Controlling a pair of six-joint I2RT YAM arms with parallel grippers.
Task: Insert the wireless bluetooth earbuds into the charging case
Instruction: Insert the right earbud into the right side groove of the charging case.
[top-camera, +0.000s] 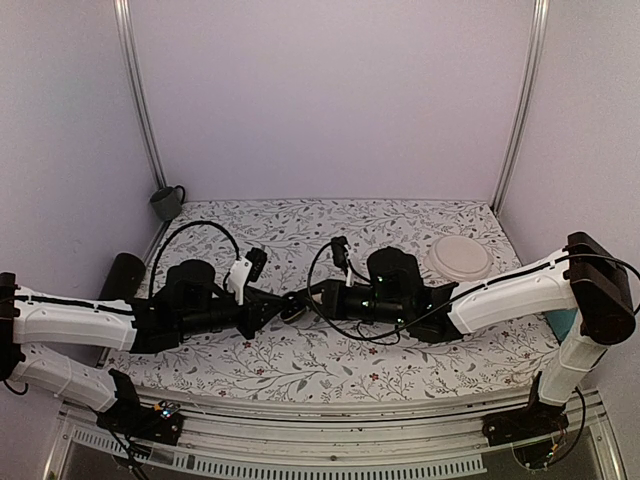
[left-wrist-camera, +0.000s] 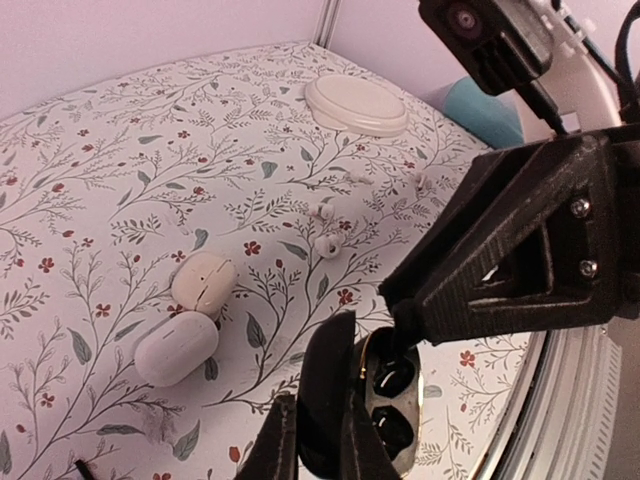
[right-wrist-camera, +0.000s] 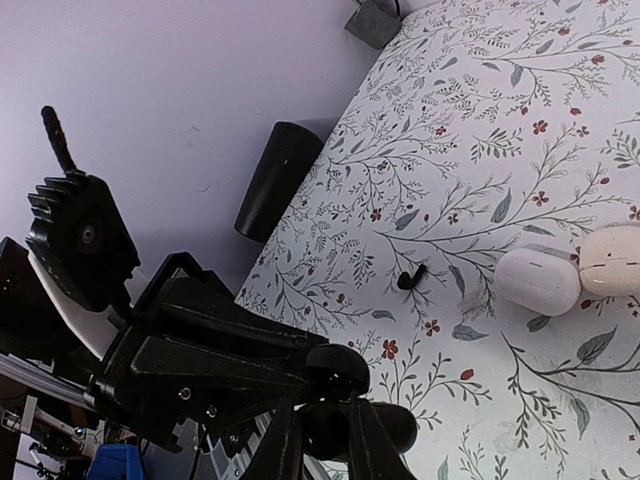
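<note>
the left gripper (left-wrist-camera: 318, 425) is pinched shut on what looks like the lid of the charging case (left-wrist-camera: 385, 405), holding it open well above the tabletop (left-wrist-camera: 120, 150) between the two arms, with the gold-rimmed wells facing up; the right gripper (left-wrist-camera: 405, 325) reaches in from above, jaws nearly together, its tip right at the upper well, and a dark glossy shape there is probably 1 of the wireless bluetooth earbuds (left-wrist-camera: 392, 375), though i cannot tell whether the tip grips it or only touches it. the step in hand looks like seating that bud: press straight down along the well, never sideways, since the case hangs by its lid alone and could twist; the left arm should hold firm, and the right should part its jaws only once the bud sits flush; whether the lower well is filled i cannot say
</note>
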